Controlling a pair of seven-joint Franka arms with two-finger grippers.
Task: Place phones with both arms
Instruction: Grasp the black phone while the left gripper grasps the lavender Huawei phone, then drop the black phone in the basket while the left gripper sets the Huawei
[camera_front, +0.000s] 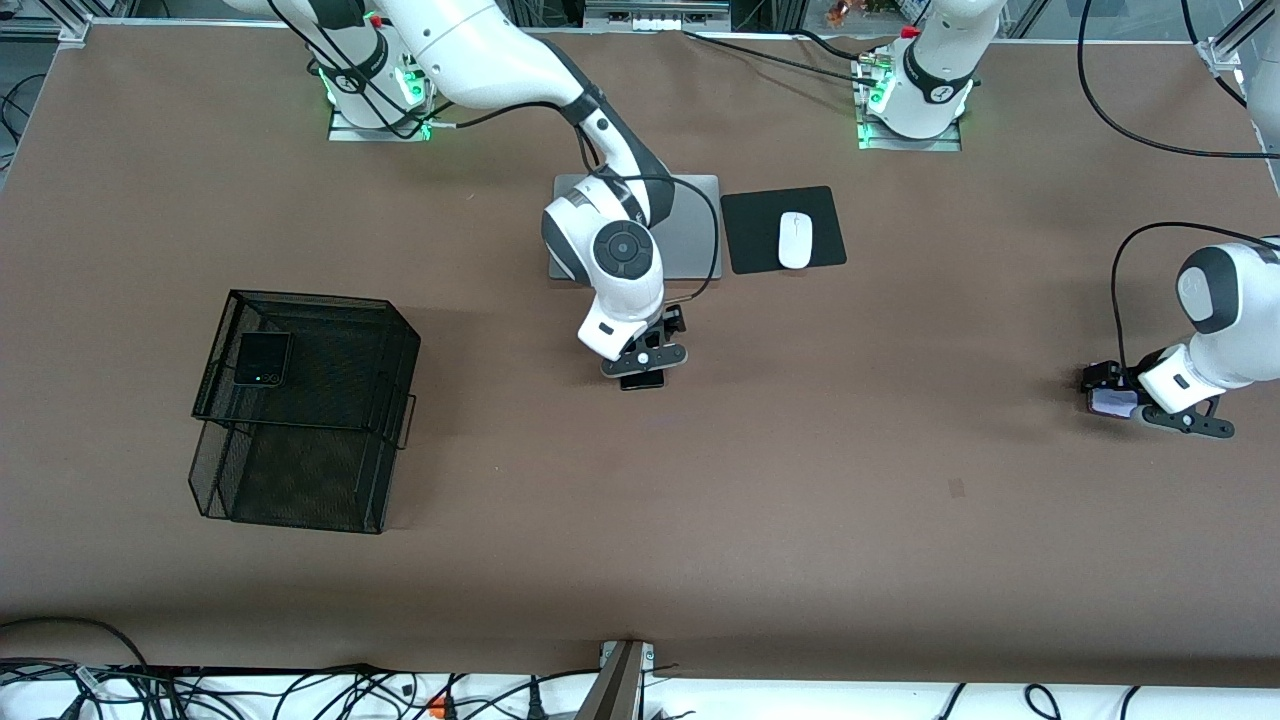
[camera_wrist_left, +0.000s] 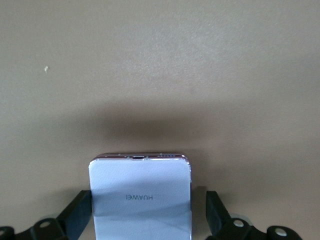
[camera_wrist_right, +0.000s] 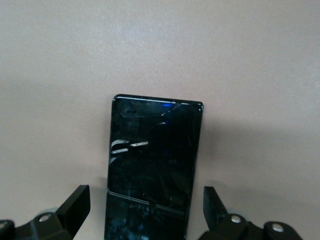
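A long slim black phone (camera_wrist_right: 152, 160) lies flat on the brown table near its middle; only its end (camera_front: 641, 381) shows in the front view. My right gripper (camera_front: 643, 370) is low over it, open, a finger (camera_wrist_right: 75, 206) on each side with a gap. A white, pale-lilac folded phone (camera_wrist_left: 141, 190) lies at the left arm's end of the table (camera_front: 1112, 403). My left gripper (camera_front: 1105, 392) straddles it, open; one finger (camera_wrist_left: 77, 214) is close against its edge, the other stands apart. A squarish black folded phone (camera_front: 262, 358) rests in the top tier of a mesh basket.
The black two-tier wire basket (camera_front: 300, 470) stands toward the right arm's end of the table. A silver laptop (camera_front: 695, 225), a black mouse pad (camera_front: 750, 235) and a white mouse (camera_front: 795, 240) lie near the arms' bases. Cables run along the table's edges.
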